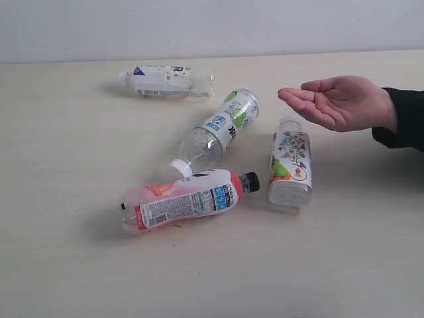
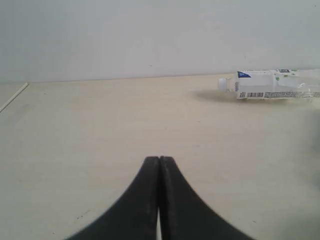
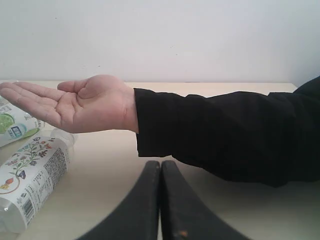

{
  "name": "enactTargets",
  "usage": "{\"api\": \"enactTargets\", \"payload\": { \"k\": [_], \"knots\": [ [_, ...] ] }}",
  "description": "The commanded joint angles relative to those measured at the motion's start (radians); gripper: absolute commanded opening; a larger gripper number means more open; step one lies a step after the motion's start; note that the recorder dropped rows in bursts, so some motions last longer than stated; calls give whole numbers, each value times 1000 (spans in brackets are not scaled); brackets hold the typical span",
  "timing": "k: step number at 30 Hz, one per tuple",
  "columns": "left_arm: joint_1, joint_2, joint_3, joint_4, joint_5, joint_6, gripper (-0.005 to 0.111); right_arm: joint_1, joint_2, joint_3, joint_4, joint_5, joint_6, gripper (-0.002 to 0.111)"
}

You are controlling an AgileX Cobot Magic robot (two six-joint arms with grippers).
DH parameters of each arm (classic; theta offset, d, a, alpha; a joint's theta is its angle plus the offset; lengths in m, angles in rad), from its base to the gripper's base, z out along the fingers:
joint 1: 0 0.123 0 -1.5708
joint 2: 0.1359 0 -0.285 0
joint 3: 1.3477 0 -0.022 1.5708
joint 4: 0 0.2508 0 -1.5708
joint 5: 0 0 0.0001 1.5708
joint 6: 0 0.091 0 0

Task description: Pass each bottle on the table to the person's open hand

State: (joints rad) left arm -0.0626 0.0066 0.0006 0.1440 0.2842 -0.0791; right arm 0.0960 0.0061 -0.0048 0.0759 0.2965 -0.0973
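Note:
Four bottles lie on the beige table point(image 1: 59, 146). The white-blue one point(image 1: 169, 81) is at the back left, the green-white one point(image 1: 222, 126) in the middle, the pink-red one point(image 1: 182, 201) in front with a black cap, and the floral one point(image 1: 290, 165) to the right. The person's open hand point(image 1: 338, 101) hovers palm up above the floral bottle's cap end, black cuff at the right edge. No gripper shows in the exterior view. My left gripper point(image 2: 159, 159) is shut and empty, the white-blue bottle point(image 2: 272, 84) far beyond it. My right gripper point(image 3: 160, 163) is shut and empty below the sleeve, near the hand point(image 3: 75, 104) and floral bottle point(image 3: 30, 177).
A pale wall point(image 1: 212, 26) runs behind the table's far edge. The black sleeve point(image 3: 225, 130) stretches across the right wrist view just above the gripper tips. The green-white bottle point(image 3: 12, 127) peeks in beside the floral one there.

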Motion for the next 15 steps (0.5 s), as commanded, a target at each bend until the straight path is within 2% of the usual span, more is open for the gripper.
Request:
{"api": "enactTargets", "payload": {
  "k": [1, 8, 10, 12, 15],
  "knots": [
    [2, -7, -1, 3, -9, -4, 0, -3, -6, 5, -3, -13, -2, 0],
    [2, -7, -1, 9, -9, -4, 0, -3, -6, 5, -3, -13, -2, 0],
    [2, -7, -1, 84, -27, -4, 0, -3, -6, 5, -3, -13, -2, 0],
    [2, -7, -1, 70, -86, -18, 0, -3, -6, 5, -3, -13, -2, 0],
    [2, -7, -1, -24, -239, -128, 0, -3, -6, 5, -3, -13, -2, 0]
  ]
}}
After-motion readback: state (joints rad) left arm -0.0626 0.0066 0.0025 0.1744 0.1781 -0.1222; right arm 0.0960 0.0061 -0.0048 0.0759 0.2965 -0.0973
